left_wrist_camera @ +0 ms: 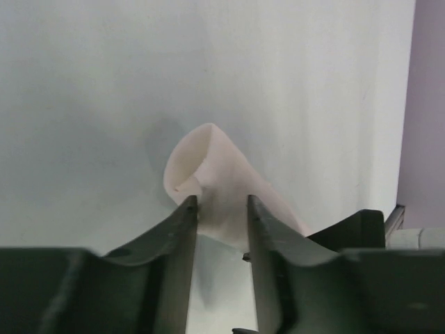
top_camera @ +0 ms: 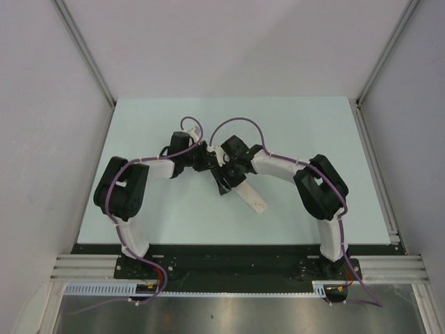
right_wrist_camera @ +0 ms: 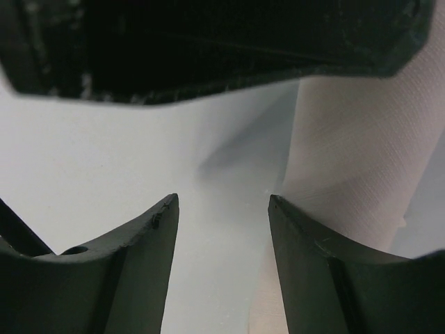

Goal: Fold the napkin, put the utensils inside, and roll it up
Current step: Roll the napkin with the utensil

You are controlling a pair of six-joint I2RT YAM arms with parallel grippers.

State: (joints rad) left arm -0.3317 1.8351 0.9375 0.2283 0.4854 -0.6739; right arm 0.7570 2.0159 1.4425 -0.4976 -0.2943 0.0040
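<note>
The napkin [top_camera: 252, 199] is a white cloth rolled into a narrow tube, lying slantwise on the pale table at the centre. In the left wrist view its open end [left_wrist_camera: 208, 167] sits between my left gripper's fingertips, which are parted above it. My left gripper [top_camera: 211, 161] [left_wrist_camera: 221, 202] is opening over that end. My right gripper [top_camera: 224, 182] [right_wrist_camera: 222, 202] is open just beside the roll; the cloth [right_wrist_camera: 348, 153] lies against the outside of its right finger, and bare table and a strip of the cloth's edge show between its fingers. The knife is hidden from every view.
The pale green table [top_camera: 139, 139] is walled by white panels at the left, back and right. A metal rail [top_camera: 379, 174] runs along the right edge. Both arm bases stand on the black strip at the near edge [top_camera: 236, 257].
</note>
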